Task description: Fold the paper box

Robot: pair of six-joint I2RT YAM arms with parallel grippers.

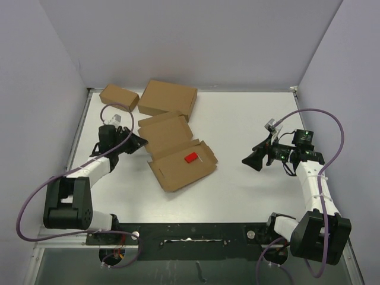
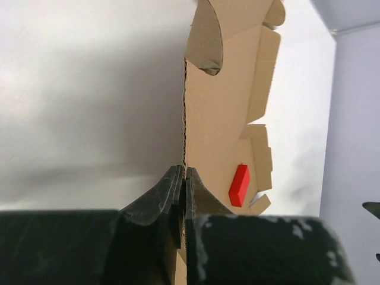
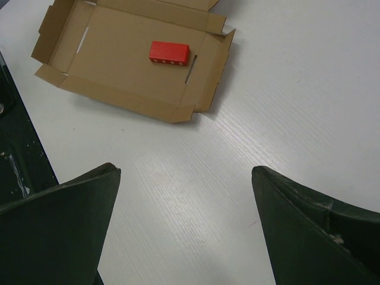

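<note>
**Left gripper pinching the paper box; right gripper open and apart**

Top view: the paper box (image 1: 178, 155) lies unfolded near the middle of the white table (image 1: 249, 116). Its tray is open upward and its lid panel extends toward 11 o'clock. A red block (image 1: 190, 157) rests on the tray floor.

The left gripper (image 1: 138, 141) meets the box at the 9 o'clock edge of the lid panel. In the left wrist view its two fingers (image 2: 202, 199) are pressed together, with the thin cardboard edge clamped between them. The sheet runs straight away from the camera, seen edge-on.

The right gripper (image 1: 252, 160) is at 3 o'clock from the box, well apart from it and over bare table. In the right wrist view its fingers (image 3: 71, 202) are spread wide with nothing between them. The box and block appear there toward 11 o'clock.

A larger cardboard box (image 1: 168, 98) sits at 12 o'clock from the paper box, just beyond the lid panel. A small cardboard box (image 1: 119, 96) sits at 11 o'clock, near the table's far left corner.
</note>
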